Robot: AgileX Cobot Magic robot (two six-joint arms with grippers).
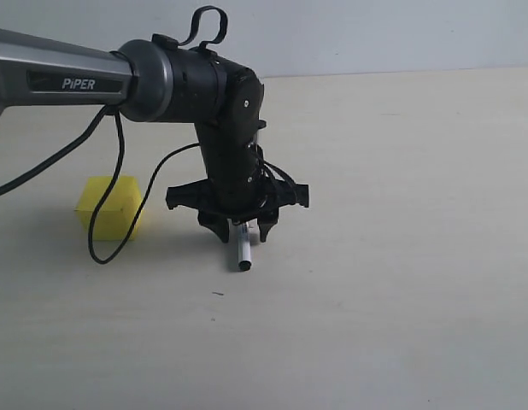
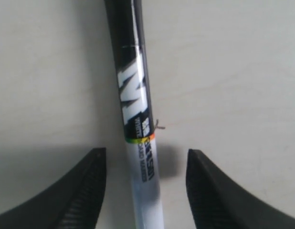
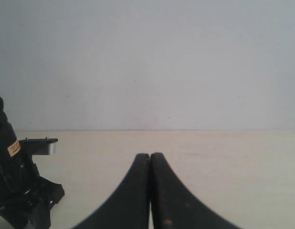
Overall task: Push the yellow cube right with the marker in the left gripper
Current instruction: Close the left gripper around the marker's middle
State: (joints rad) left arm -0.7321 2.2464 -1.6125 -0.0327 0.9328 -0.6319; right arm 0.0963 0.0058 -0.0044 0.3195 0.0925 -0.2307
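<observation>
The yellow cube (image 1: 108,207) sits on the table at the left. My left gripper (image 1: 243,232) hangs well to the right of it, pointing down, low over the table. The marker (image 1: 243,249) lies between its fingers, black end toward the table's front. In the left wrist view the marker (image 2: 138,119) has a gap on each side, so the left gripper (image 2: 145,155) is open and touches neither side of it. My right gripper (image 3: 150,155) is shut on nothing and does not show in the exterior view.
The pale table (image 1: 401,256) stretches wide to the right and front of the left gripper. A black cable (image 1: 102,239) loops down in front of the cube. Part of the left arm (image 3: 18,191) shows at the side of the right wrist view.
</observation>
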